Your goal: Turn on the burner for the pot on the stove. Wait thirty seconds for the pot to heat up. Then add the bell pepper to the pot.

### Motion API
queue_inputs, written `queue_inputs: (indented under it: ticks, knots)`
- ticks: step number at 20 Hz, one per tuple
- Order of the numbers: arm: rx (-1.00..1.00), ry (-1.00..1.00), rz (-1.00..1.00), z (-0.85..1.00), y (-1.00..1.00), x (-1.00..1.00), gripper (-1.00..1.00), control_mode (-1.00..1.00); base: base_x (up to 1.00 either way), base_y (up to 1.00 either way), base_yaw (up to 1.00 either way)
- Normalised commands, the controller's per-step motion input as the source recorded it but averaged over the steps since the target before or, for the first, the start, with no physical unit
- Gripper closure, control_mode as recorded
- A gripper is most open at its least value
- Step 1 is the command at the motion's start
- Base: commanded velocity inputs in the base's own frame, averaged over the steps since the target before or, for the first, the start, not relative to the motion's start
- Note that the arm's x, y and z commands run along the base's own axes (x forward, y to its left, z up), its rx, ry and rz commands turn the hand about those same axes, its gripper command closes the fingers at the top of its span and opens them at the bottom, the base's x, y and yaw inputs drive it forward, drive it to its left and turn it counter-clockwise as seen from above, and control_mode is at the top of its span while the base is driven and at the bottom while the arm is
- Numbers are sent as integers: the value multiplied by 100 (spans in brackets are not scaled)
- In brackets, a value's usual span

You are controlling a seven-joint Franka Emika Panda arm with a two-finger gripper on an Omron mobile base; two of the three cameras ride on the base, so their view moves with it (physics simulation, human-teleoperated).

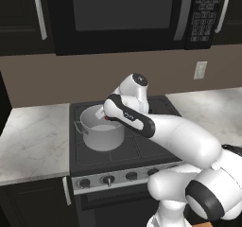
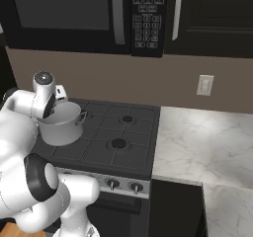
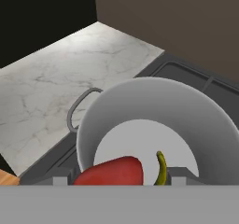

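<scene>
End effector (image 3: 120, 180) above stove (image 1: 156, 151), marble counter (image 1: 33, 136)

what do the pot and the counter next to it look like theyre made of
The pot looks like brushed metal: even silver-grey walls, thin rim, a wire-like loop handle. The counter looks like polished marble or a stone-look laminate: white with fine grey veining. Being rendered, neither is certain.

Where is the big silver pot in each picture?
Left base view: pot left of middle, on the stove, partly behind the arm.
Right base view: pot at left, behind the arm.
Hand view: pot in the middle, seen from above.
Shared landmark: the stove.
</scene>
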Motion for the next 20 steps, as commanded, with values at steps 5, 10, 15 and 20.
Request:
queue_inputs:
  ticks: [5,10,15,20]
  knots:
    - [0,0,0,0,0,0,100,-100,0,0,0]
    - [0,0,0,0,0,0,100,-100,0,0,0]
    - [0,0,0,0,0,0,100,-100,0,0,0]
    - [0,0,0,0,0,0,100,-100,0,0,0]
